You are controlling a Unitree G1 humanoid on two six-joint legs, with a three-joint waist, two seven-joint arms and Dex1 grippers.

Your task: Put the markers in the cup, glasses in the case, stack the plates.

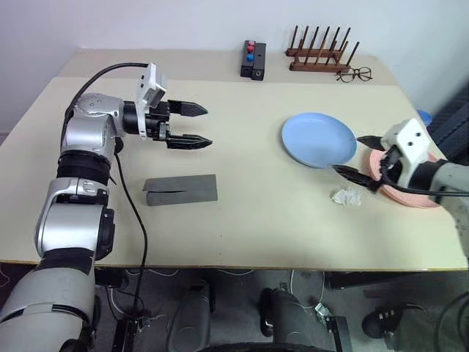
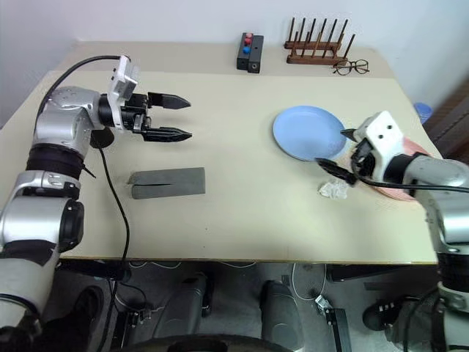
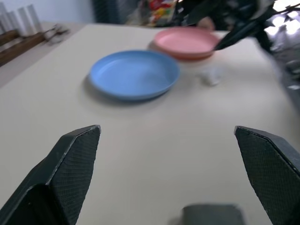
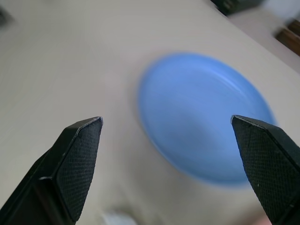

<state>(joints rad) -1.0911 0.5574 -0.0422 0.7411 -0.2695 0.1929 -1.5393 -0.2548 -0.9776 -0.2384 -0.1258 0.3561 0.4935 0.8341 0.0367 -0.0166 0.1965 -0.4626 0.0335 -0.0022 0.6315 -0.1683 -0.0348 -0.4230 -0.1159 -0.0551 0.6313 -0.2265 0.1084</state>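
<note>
While the right gripper [image 1: 357,156] gapes beside the blue plate [image 1: 319,139]; left gripper [image 1: 196,126] spread above the case [image 1: 181,189].

Table [image 1: 242,227] holds plates [image 1: 319,139], case [image 1: 181,190], spectacles [image 1: 355,74].

Wide bare table [image 1: 249,213] mid-span; crumpled wad [image 1: 347,196] beside blue plate [image 1: 319,139].

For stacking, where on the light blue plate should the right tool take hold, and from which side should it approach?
Grip the blue plate at its raised rim on the side nearest the right tool, one finger above and one below. It lies flat, so only the thin edge offers a hold. That side faces the pink plate and the tool is open there; the crumpled white scrap nearby looks clear of the path.
</note>
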